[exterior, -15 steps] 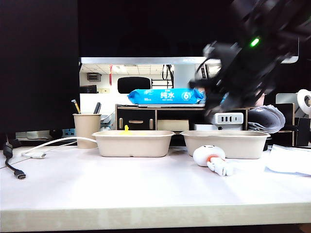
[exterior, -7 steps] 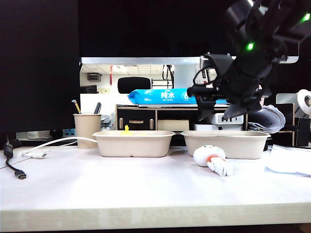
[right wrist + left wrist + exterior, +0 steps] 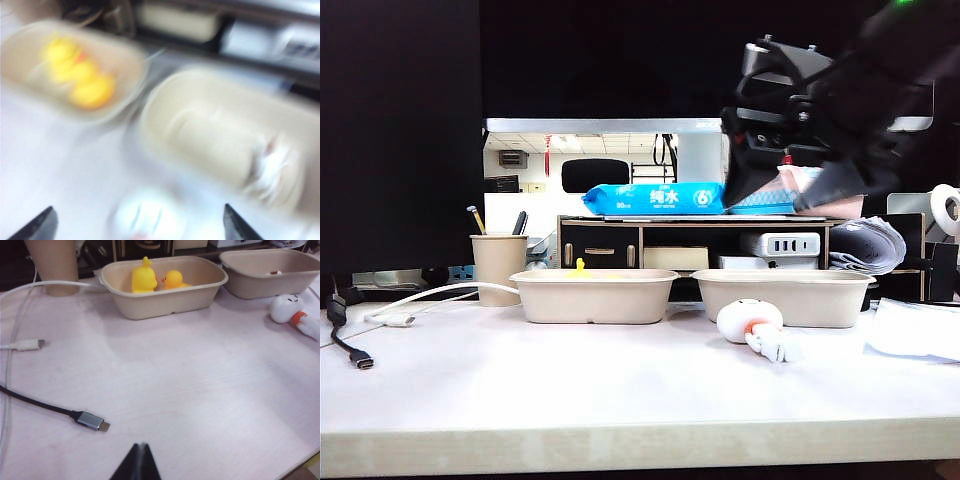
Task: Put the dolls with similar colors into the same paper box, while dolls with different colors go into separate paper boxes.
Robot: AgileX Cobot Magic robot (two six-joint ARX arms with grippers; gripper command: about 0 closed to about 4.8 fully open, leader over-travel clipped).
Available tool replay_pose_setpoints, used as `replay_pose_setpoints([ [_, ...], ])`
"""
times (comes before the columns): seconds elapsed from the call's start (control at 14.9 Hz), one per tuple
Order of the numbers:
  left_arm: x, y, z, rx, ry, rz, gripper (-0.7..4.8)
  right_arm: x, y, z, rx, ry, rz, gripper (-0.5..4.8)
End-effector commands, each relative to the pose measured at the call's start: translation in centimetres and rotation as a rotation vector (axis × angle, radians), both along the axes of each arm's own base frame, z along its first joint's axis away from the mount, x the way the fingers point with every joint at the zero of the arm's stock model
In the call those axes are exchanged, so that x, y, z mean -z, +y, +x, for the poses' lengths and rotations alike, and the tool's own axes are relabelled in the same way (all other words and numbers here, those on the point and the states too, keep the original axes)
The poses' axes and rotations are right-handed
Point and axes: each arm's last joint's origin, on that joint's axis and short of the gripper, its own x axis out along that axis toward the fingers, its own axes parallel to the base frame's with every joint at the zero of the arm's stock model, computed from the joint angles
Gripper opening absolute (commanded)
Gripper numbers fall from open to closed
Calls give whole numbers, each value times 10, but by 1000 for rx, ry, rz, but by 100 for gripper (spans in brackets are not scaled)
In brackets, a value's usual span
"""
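Your right gripper (image 3: 137, 222) hangs wide open with nothing in it; below its fingers sit the right paper box (image 3: 220, 145) with a blurry small white doll (image 3: 272, 167), and the white doll with orange marks (image 3: 757, 326) on the table; the two yellow ducks (image 3: 156, 279) sit in the left paper box (image 3: 165, 295), far from your left gripper (image 3: 139, 463), which is pinched shut and empty.

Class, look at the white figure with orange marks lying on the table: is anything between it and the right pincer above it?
Nothing visible. The right pincer hangs open above the right tray; the white figure lies on the table just in front of that tray, with only open air between them.
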Motion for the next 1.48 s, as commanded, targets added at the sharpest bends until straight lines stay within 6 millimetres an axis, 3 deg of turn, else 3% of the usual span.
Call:
replay_pose_setpoints([
  [0.07, -1, 0, 0, 2, -9, -1, -5, 16, 0, -20, 20, 22, 3, 409],
  [0.27, -1, 0, 0, 2, -12, -2, -5, 37, 2, -24, 14, 54, 0, 409],
  [0.94, -1, 0, 0, 2, -12, -2, -5, 87, 22, -8, 19, 163, 25, 409],
  [1.48, -1, -6, -3, 69, -8, -1, -5, 89, 24, -7, 32, 142, 25, 409],
])
